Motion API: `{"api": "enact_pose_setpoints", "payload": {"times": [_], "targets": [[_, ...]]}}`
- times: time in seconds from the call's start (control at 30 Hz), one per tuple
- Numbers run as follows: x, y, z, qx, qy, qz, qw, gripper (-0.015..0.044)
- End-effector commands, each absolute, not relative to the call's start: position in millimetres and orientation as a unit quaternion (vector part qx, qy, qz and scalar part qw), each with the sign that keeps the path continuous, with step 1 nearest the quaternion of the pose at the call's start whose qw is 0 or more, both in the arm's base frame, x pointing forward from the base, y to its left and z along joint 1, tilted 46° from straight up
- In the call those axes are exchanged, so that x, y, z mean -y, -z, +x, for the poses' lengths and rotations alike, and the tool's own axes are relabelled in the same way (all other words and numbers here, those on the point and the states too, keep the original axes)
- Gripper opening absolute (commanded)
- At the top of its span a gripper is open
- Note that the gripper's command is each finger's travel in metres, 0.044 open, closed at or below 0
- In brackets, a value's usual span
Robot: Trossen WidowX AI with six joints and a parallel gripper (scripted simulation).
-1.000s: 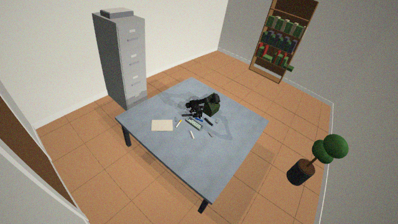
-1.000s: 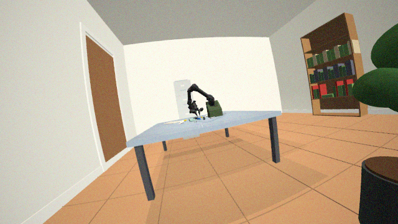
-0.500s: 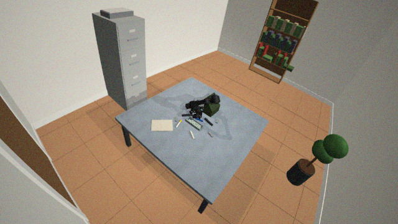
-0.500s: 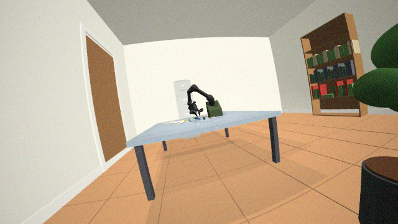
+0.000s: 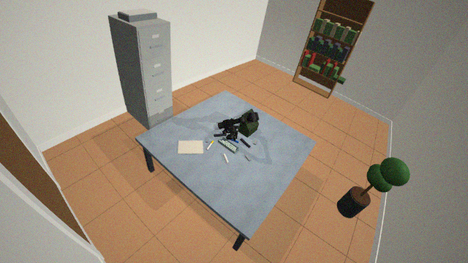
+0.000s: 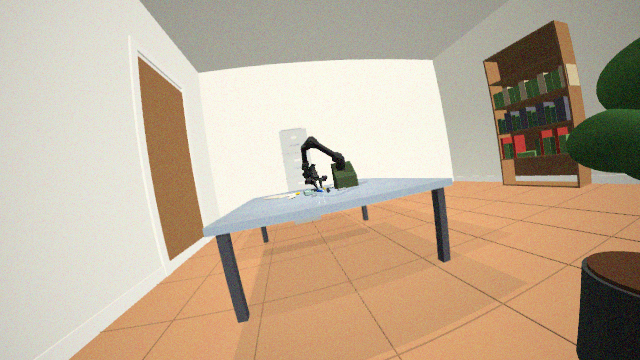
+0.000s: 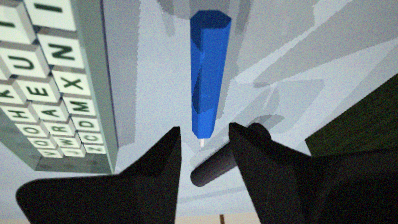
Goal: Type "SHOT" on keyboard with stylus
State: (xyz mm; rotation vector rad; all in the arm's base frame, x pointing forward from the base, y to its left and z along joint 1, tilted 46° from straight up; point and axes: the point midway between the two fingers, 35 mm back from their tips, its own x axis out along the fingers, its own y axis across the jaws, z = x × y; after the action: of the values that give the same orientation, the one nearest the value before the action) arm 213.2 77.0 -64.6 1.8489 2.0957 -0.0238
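Observation:
The blue six-sided stylus (image 7: 206, 75) (image 5: 235, 141) lies on the desk beside the keyboard, its thin white tip towards the bottom of the wrist view. The grey-green keyboard (image 7: 92, 75) (image 5: 228, 145) with white lettered keys is at the left of the wrist view, partly out of frame. My gripper (image 7: 204, 131) is partly open, with nothing held. In the wrist view its fingertips stand on either side of the stylus's tip end, one left and one right. Their height above the desk is hard to tell. In the top and exterior views the fingers are too small to make out.
A black cylinder (image 7: 215, 165) lies below the stylus in the wrist view, partly behind the right finger. A dark green box (image 7: 365, 122) (image 5: 249, 126) (image 6: 345, 176) stands at the arm's base. A beige pad (image 5: 190, 147), a yellow-and-white marker (image 5: 210, 145) and a white stick (image 5: 225, 158) lie around the keyboard.

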Motion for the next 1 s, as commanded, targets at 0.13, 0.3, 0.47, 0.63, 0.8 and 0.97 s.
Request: {"api": "enact_pose_setpoints", "payload": {"times": [0.13,0.3,0.47,0.63,0.8,0.97], "targets": [[-82,69,211,-0.739,0.011,0.652,0.166,0.015],[-85,72,212,-0.739,0.011,0.652,0.166,0.015],[-87,74,212,-0.739,0.011,0.652,0.166,0.015],[-90,77,212,-0.739,0.011,0.652,0.166,0.015],[-92,79,212,-0.739,0.011,0.652,0.166,0.015],[-92,79,212,-0.739,0.011,0.652,0.166,0.015]]}}
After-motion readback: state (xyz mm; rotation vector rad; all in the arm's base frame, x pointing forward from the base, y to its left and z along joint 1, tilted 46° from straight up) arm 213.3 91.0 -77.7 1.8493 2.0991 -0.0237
